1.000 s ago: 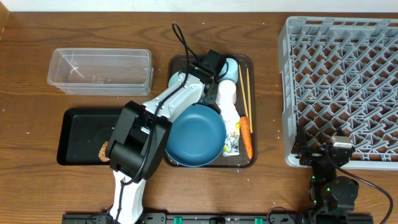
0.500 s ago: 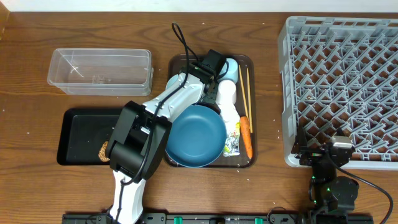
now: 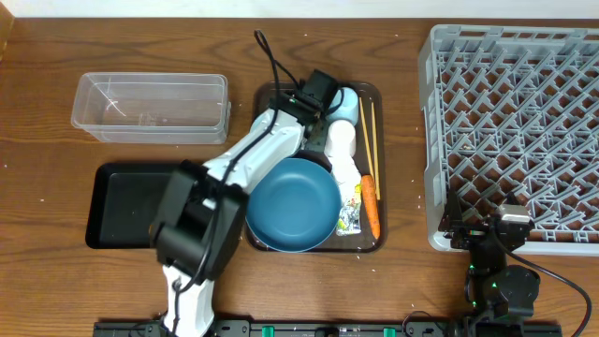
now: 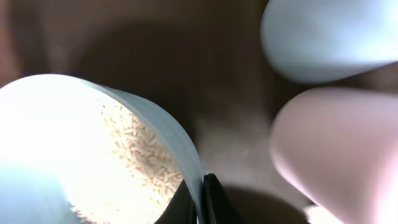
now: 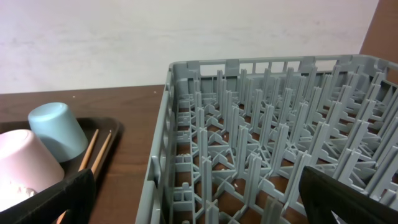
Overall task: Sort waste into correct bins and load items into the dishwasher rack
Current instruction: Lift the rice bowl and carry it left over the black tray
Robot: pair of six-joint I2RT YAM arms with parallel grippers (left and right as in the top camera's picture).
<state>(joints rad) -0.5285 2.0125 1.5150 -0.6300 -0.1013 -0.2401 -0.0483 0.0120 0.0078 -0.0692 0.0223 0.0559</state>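
At the left end of the worktop (image 3: 56, 271) sit the two bins: the clear tub (image 3: 150, 106) at the back and the black tray (image 3: 117, 201) nearer the front, both apart from the brown tray (image 3: 265, 94) in the middle. The left arm reaches across the black tray to the back of the brown tray, where the bowl (image 4: 56, 137) lies just beside the blue cup (image 3: 348, 103) and the pink cup (image 3: 340, 140).

From the wrist view, the left claw (image 4: 204, 198) is clenched on the bowl's thin rim, which runs down between its two fingers. Nothing else is in its grip. Whether the bowl is off the tray I cannot tell.

Loose rice (image 4: 140, 149) lies on the inner wall, close to the pinch. I judge the bowl light and stiff but smooth, so a hold on so narrow an edge could slip or let it swing. The rice will spill the moment it tips, so it wants carrying level until it is over a bin.

Further right on the brown tray, the plate (image 3: 295, 201) fills the front. The wrapper (image 3: 349, 217), carrot (image 3: 372, 206) and chopsticks (image 3: 368, 131) lie along its right side.

Beyond them stands the rack (image 3: 515, 122). At its near edge the right claw (image 5: 205, 196) hangs wide apart, grasping nothing.
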